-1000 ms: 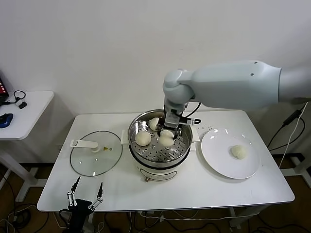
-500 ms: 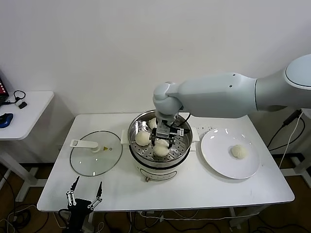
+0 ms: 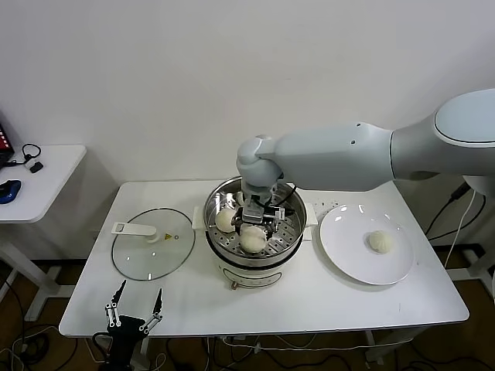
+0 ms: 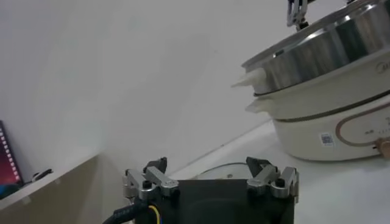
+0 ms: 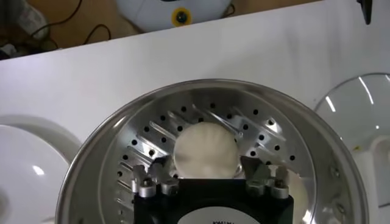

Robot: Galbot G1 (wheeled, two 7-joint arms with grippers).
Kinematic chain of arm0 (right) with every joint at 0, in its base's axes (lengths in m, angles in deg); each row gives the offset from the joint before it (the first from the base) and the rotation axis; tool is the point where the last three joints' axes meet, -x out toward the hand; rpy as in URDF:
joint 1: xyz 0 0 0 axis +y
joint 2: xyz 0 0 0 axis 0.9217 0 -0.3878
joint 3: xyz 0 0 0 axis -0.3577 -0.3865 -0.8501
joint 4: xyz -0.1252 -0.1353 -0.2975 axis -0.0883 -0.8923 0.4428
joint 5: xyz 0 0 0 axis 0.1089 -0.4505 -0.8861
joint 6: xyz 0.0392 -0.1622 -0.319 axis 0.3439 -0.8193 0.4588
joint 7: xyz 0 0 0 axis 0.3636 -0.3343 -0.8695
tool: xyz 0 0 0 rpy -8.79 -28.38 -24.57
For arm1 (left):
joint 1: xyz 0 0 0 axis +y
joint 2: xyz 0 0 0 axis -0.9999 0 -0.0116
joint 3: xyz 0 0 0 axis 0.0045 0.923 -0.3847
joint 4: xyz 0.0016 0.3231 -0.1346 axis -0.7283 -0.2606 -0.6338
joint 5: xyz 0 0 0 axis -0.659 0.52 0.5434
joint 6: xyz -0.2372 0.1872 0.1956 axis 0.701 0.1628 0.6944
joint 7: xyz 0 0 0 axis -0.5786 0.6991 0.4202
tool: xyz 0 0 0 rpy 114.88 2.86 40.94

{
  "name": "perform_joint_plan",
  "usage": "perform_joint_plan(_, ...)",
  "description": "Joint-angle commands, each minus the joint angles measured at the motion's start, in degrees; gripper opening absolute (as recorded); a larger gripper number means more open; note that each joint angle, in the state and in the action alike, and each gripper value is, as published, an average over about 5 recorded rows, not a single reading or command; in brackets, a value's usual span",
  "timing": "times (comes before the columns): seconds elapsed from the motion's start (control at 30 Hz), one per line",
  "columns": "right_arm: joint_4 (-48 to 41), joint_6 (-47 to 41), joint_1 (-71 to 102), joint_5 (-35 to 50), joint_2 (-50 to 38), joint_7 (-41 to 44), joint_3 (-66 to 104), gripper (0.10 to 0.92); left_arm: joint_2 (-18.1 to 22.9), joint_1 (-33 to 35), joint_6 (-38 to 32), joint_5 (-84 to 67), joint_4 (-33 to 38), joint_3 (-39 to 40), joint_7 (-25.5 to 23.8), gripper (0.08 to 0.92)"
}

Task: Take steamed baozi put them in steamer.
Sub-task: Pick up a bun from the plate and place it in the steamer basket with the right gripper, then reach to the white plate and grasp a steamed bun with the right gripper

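Inside the shiny round stainless-steel steamer (image 3: 255, 226): right claw (image 3: 254, 223) hanging wide open, gripping nothing, directly above a pleated cream-white bun (image 5: 205, 150); last bun (image 3: 380, 241) waiting rightward on flat white plate (image 3: 346, 255).

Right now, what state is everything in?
Shiny steel steamer: uncovered, buns inside.
Round glass lid: off, on table.
Cream-white bun beneath right tool: resting on tray, not gripped.
Bun on flat white plate: waiting.
Right tool: open, inside steamer.
Left tool: open, parked low.
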Motion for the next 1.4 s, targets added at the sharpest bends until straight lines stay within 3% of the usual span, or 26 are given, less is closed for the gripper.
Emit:
perform_joint_plan(0.03,-0.76,-0.07,-1.81,1.10,-0.77,-0.14,0.07,0.806,2.80,0.16,-0.17,-0.02,0.08,-0.02,-0.01,0.823)
perform_joint_plan(0.2,-0.99,-2.10,-6.77,7.08,-4.12,2.04,-3.36,0.822,2.80,0.47,-0.19,0.00,0.43,-0.03,0.00,0.823)
perform_joint_plan(0.6,-3.29,-17.59,-11.73,23.86,-17.80,2.95,-16.87,0.823,2.80,0.58,-0.17,0.28,1.20,1.05,-0.03,0.823)
perform_joint_plan(0.93,-13.57,-14.35,-0.21,12.30,-25.66,5.49,-10.92,0.823,2.80,0.75,-0.36,0.30,1.04,0.84,0.09,0.823)
perform_joint_plan(1.4,-29.39,-11.25,16.46,2.14,-25.30,5.61,2.20,0.823,2.80,1.13,-0.30,0.77,0.57,0.06,0.13,0.823)
